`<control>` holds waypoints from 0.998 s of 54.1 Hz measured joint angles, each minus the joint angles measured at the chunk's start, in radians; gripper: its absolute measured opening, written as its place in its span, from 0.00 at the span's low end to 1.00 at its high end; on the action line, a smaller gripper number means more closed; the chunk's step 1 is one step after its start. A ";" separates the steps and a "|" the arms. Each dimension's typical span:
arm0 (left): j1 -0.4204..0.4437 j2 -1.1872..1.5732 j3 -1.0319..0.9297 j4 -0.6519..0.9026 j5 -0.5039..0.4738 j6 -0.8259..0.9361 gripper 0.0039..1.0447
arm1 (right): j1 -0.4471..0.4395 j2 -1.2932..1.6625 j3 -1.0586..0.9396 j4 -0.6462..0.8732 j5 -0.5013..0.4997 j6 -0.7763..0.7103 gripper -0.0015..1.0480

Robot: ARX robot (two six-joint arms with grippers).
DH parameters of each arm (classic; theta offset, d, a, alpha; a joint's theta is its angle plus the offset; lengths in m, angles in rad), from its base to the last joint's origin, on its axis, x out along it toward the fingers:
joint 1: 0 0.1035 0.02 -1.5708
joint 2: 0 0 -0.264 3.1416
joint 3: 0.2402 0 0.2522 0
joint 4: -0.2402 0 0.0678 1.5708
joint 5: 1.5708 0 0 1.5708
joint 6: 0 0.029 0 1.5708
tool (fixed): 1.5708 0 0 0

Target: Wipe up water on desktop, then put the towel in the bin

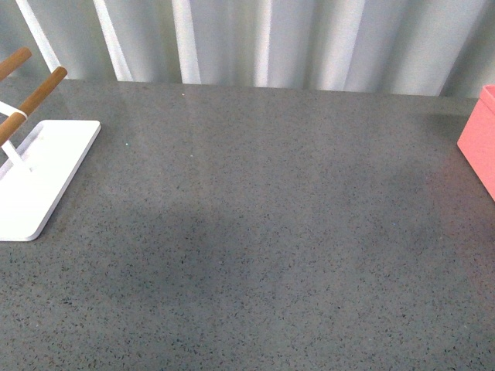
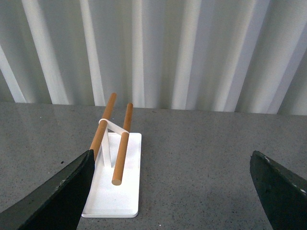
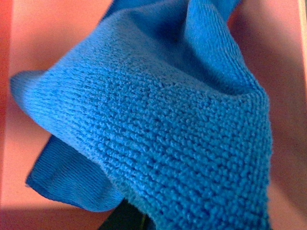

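Filling nearly the whole right wrist view, the towel (image 3: pixel 168 129) hangs bunched and folded, its bright blue looped pile close to the lens and a smoother stitched hem showing at one corner. Salmon-pink surface of the bin (image 3: pixel 43 43) lies behind it on every side, so the cloth is over or inside that container; whether it rests on the floor of it cannot be told. The right gripper's fingers are hidden behind the cloth, apart from a dark sliver at the picture's edge, so whether they are clamped on the towel or let go cannot be told.

The left gripper (image 2: pixel 175 191) has its two dark fingers (image 2: pixel 57 196) spread wide apart with nothing between them, hovering above the desktop (image 2: pixel 201 158). Beyond them stands a flat white stand (image 2: pixel 117 196) with two brown wooden rods (image 2: pixel 121 155) slanting up from a thin white post, near a wall of pale corrugated panels (image 2: pixel 192 48).

From the front view, neither arm shows. The speckled dark grey stone surface spreads broad, with a slight sheen, the white stand at its left edge and a pink corner of the bin at the far right edge, well apart from the stand.
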 joint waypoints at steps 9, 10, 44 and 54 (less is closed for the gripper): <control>0.000 0.000 0.000 0.000 0.000 0.000 0.94 | -0.016 0.010 0.025 -0.018 0.006 0.001 0.45; 0.000 0.000 0.000 0.000 0.000 0.000 0.94 | -0.016 0.010 0.028 -0.020 0.006 0.001 0.47; 0.000 0.000 0.000 0.000 0.000 0.000 0.94 | 0.039 -0.073 0.113 -0.093 -0.093 0.111 0.93; 0.000 0.000 0.000 0.000 0.000 0.000 0.94 | 0.076 -0.174 0.128 -0.097 -0.149 0.158 0.93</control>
